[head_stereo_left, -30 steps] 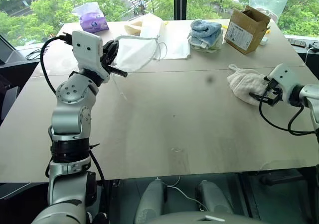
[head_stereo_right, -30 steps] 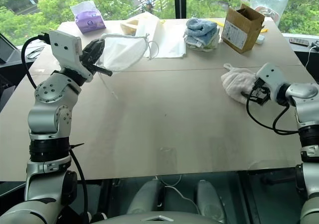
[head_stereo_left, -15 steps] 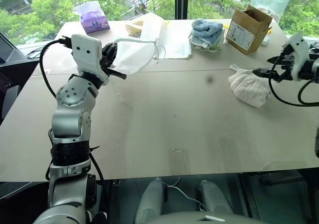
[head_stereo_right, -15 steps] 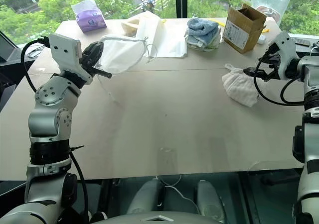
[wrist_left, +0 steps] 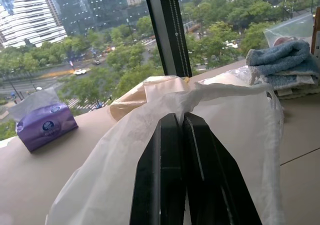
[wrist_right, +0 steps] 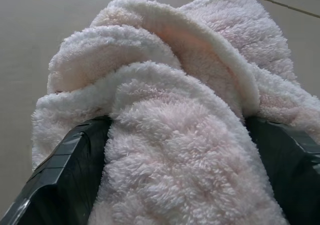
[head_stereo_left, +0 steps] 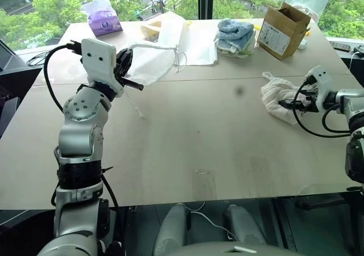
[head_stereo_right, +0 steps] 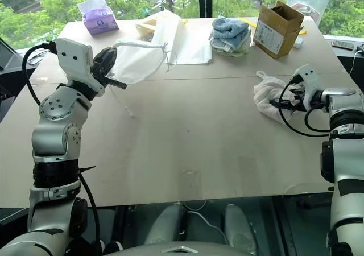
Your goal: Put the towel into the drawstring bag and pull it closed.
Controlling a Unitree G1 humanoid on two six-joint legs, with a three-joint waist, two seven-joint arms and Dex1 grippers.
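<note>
- The left end effector (head_stereo_left: pixel 132 68) is squeezed tight on the rim of the drawstring bag (head_stereo_left: pixel 153 62). It holds the bag up off the bench (head_stereo_left: pixel 187 148), on the robot's left side.
- I think it holds the bag high so the mouth hangs open and faces the middle, ready for something to go in.
- A thin white cord (head_stereo_left: pixel 134 103) dangles from the bag down toward the bench.
- The towel (head_stereo_left: pixel 280 95) lies in a soft heap on the bench, over on the robot's right side, well apart from the bag.
- The right end effector (head_stereo_left: pixel 298 103) is spread wide, with one black finger on each side of the towel's fluffy fold. It has not squeezed yet.
- The next move looks like pinching the towel, then carrying it across to the bag.
- Blue towels (head_stereo_left: pixel 235 37) and a cardboard box (head_stereo_left: pixel 281 29) sit at the far edge, out of the way.
</note>
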